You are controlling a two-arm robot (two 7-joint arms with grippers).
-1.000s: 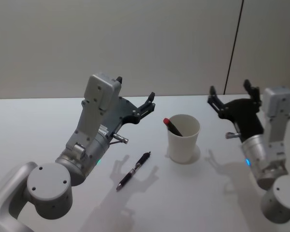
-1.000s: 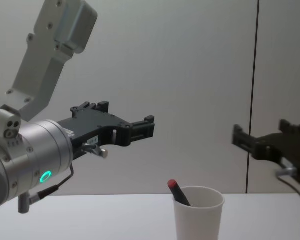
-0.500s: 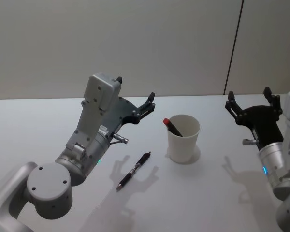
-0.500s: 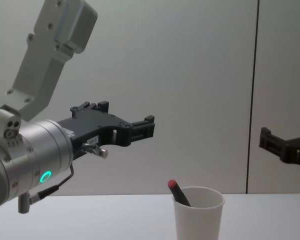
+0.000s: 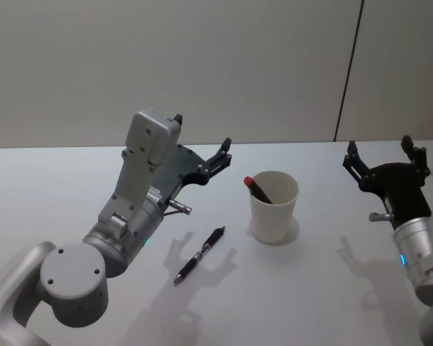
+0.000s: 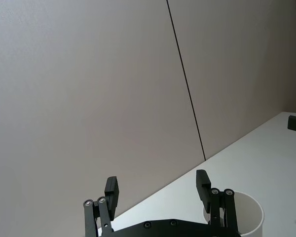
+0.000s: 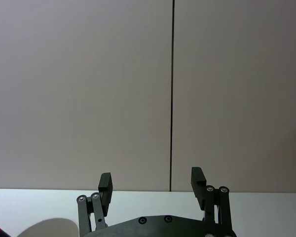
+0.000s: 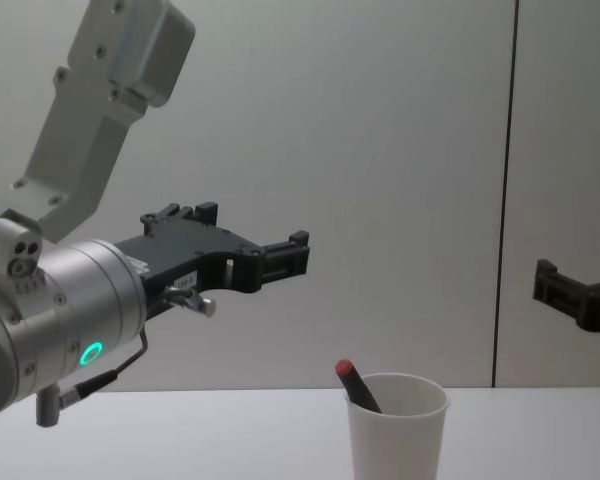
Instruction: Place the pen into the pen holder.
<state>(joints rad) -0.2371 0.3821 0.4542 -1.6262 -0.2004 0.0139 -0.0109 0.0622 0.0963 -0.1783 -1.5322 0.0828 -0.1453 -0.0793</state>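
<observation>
Your left end effector (image 5: 201, 134) and right end effector (image 5: 379, 147) hang released, empty, flanking the pen holder (image 5: 274, 209) (red-tipped pen (image 5: 257, 188) inside, dark pen (image 5: 199, 254) on the bench (image 5: 50, 191)).

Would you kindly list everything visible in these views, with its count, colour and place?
pen holder: one, white paper cup, upright on the table, right of centre.
red-tipped pen: one, dark with a red end, leaning inside the pen holder.
black pen: one, black, lying flat on the table to the left of the pen holder, apart from it.
table: one, white, under everything.
wall: one, grey-beige with a dark vertical seam, behind the table.
left claw: one, black, open, held above the table to the left of the pen holder.
right claw: one, black, open, held above the table to the right of the pen holder, apart from it.
</observation>
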